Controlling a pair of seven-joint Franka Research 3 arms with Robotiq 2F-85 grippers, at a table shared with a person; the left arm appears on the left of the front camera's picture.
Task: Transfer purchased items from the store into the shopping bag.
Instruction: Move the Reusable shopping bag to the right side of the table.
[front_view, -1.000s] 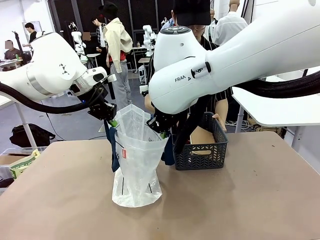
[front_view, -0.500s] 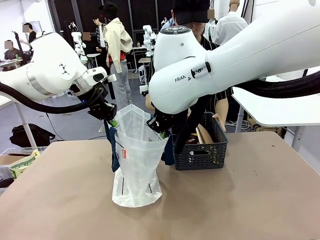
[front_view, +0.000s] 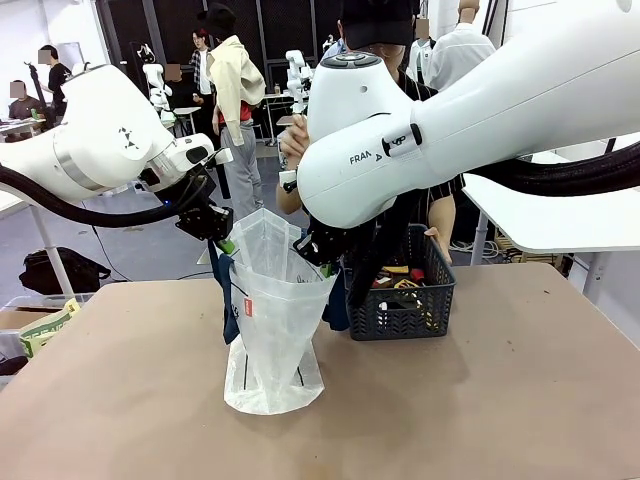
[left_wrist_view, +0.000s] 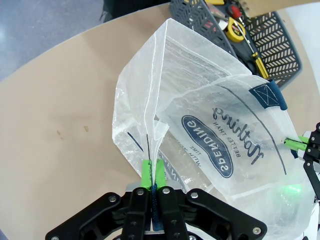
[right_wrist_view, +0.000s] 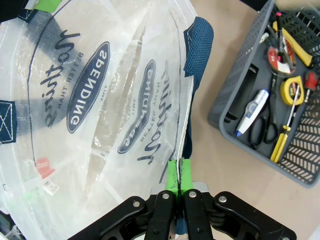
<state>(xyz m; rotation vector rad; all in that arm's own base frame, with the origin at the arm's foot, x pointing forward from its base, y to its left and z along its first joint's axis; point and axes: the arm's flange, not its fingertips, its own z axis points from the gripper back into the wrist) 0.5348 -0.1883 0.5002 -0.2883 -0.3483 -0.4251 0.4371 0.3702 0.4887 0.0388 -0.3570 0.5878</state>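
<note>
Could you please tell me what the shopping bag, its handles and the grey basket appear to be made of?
Shopping bag: probably thin plastic film, translucent, glossy and creased. Handles: dark navy woven webbing, judging by the mesh texture. Basket: likely moulded plastic, matte dark grey, with lattice walls.

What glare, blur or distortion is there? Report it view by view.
Front view: even light, sharp, soft shadow beneath the shopping bag. Left wrist view: sheen on the plastic, table edge curved by the wide lens. Right wrist view: sharp, print doubled through translucent walls.
</note>
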